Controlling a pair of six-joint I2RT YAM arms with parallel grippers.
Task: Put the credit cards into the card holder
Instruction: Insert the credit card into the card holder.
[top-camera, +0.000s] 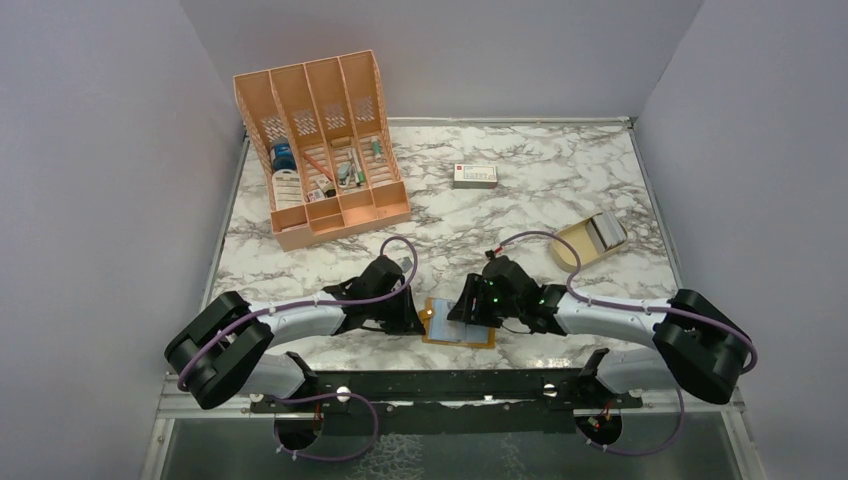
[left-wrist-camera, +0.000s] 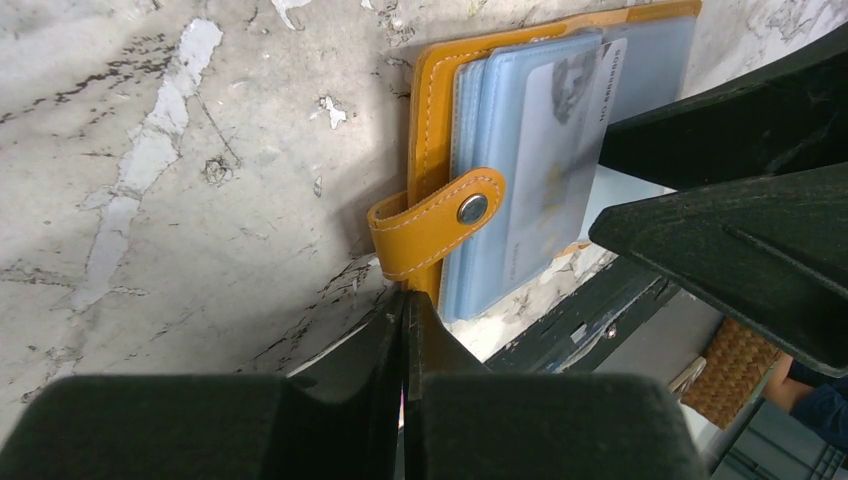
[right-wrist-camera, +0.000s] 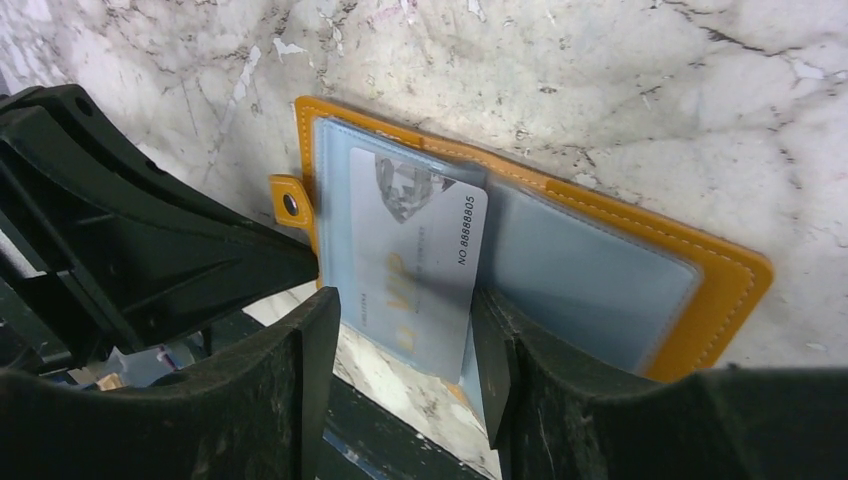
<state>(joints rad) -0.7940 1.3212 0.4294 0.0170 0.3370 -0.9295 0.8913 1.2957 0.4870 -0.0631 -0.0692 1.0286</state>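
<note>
Pushing remains: I see one credit card (right-wrist-camera: 415, 260) half-seated in the card holder (right-wrist-camera: 730, 285), right gripper (right-wrist-camera: 400, 335) released astride it, left gripper (left-wrist-camera: 405, 325) clenched, more cards (top-camera: 607, 230) in the dish (top-camera: 572, 248).

Left tool (left-wrist-camera: 405, 305) pinched closed, right tool (right-wrist-camera: 400, 330) with jaws parted, both low and facing each other.

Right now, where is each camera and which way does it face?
Top external: above, behind the bases, facing down at the table; both arms show.
Left wrist: left arm, facing the card holder past the shut left claw.
Right wrist: right arm, facing the credit card inside the open right claw.
Wrists share card holder and credit card.
</note>
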